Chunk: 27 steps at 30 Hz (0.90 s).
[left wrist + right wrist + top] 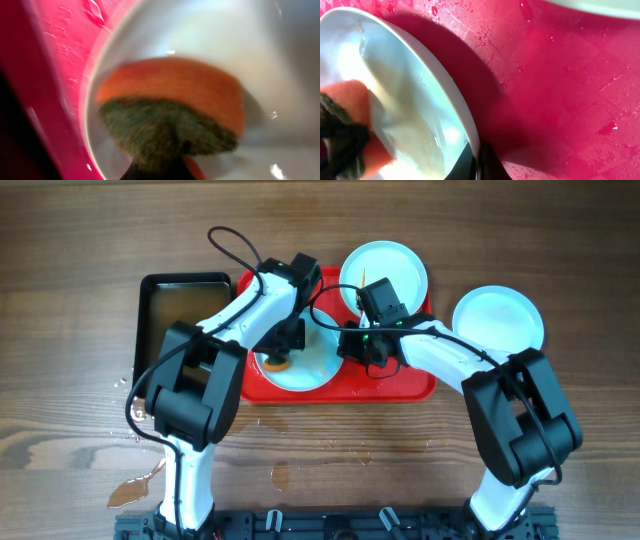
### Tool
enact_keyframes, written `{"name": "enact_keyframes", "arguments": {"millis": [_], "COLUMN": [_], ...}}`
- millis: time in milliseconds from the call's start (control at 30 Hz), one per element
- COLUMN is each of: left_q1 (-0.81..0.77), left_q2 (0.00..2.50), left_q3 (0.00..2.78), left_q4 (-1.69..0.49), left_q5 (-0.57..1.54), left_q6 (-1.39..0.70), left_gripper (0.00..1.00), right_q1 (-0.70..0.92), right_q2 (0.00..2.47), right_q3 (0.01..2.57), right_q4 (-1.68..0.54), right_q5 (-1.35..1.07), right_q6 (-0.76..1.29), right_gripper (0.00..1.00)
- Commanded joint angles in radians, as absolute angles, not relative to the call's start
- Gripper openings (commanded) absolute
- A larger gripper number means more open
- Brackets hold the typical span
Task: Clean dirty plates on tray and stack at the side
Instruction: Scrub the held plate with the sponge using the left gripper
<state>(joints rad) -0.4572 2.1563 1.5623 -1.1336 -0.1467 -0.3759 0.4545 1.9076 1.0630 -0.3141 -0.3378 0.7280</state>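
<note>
A plate lies in the left half of the red tray. My left gripper is shut on an orange sponge with a green scouring side and presses it onto this plate. My right gripper is shut on the plate's right rim, one finger inside and one outside. The sponge also shows in the right wrist view. A second plate with thin orange streaks sits at the tray's far right corner. A third plate lies on the table to the right of the tray.
A black tray of brownish water stands just left of the red tray. Water puddles lie on the wooden table at the front left. The red tray floor is wet with droplets.
</note>
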Motion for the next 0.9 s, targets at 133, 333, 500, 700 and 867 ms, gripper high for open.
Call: {"name": "enact_keyframes", "arguments": {"millis": [133, 333, 500, 700, 867], "left_q1": [-0.472, -0.482, -0.463, -0.43, -0.445], "left_q2": [2.191, 2.192, 2.192, 2.192, 2.192], "left_q3": [1.536, 1.535, 1.535, 1.535, 1.535], "left_q4": [-1.038, -0.844, -0.839, -1.021, -1.151], "left_q5": [0.328, 0.13, -0.289, -0.345, -0.074], "left_q6": [-0.07, -0.178, -0.508, -0.749, -0.633], "left_gripper": [0.04, 0.04, 0.04, 0.04, 0.04], "right_q1": [0.448, 0.448, 0.448, 0.448, 0.448], "right_q2": [1.925, 1.925, 1.925, 1.925, 1.925], "right_q3": [1.075, 1.075, 1.075, 1.075, 1.075], "right_q4": [-0.31, -0.312, -0.312, -0.311, -0.31], "right_q5": [-0.341, -0.341, -0.341, -0.341, -0.341], "right_q6": [0.734, 0.733, 0.733, 0.733, 0.733], "right_gripper": [0.04, 0.04, 0.04, 0.04, 0.04]}}
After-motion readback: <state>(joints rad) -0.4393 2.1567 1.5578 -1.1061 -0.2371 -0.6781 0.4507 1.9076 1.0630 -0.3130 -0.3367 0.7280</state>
